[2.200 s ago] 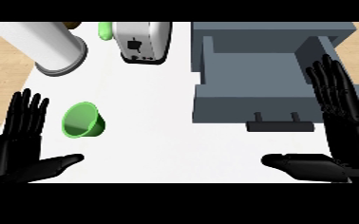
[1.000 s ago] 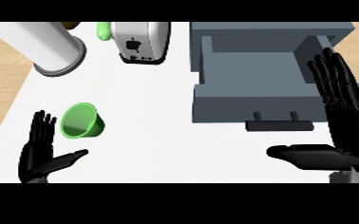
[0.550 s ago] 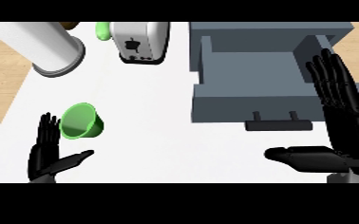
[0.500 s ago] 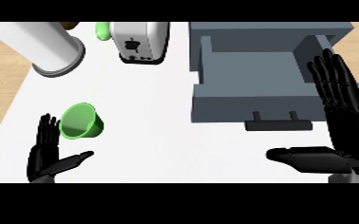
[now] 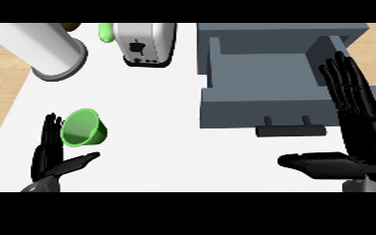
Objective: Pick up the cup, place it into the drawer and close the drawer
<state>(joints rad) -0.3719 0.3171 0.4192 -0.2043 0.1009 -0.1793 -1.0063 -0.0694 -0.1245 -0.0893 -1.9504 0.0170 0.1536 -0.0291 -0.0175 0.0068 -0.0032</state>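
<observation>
A green cup [image 5: 84,128] stands upright on the white counter at the left, its mouth facing up. My left hand [image 5: 50,155] is open just below and left of the cup, fingers straight and close to its rim, thumb spread to the right. The grey drawer [image 5: 275,82] stands pulled open at the upper right, with nothing in it, its dark handle [image 5: 289,129] on the near front. My right hand [image 5: 351,124] stays open at the right edge, fingers up over the drawer's right side, thumb pointing left.
A white toaster [image 5: 146,43] stands at the top middle with a green thing [image 5: 106,31] behind its left side. A large white cylinder [image 5: 44,50] lies at the upper left. The counter's left edge [image 5: 13,107] runs along a wooden floor.
My left hand has moved right and down and turned toward the cup, its fingers now close to the rim. The cup, drawer and right hand have stayed put.
</observation>
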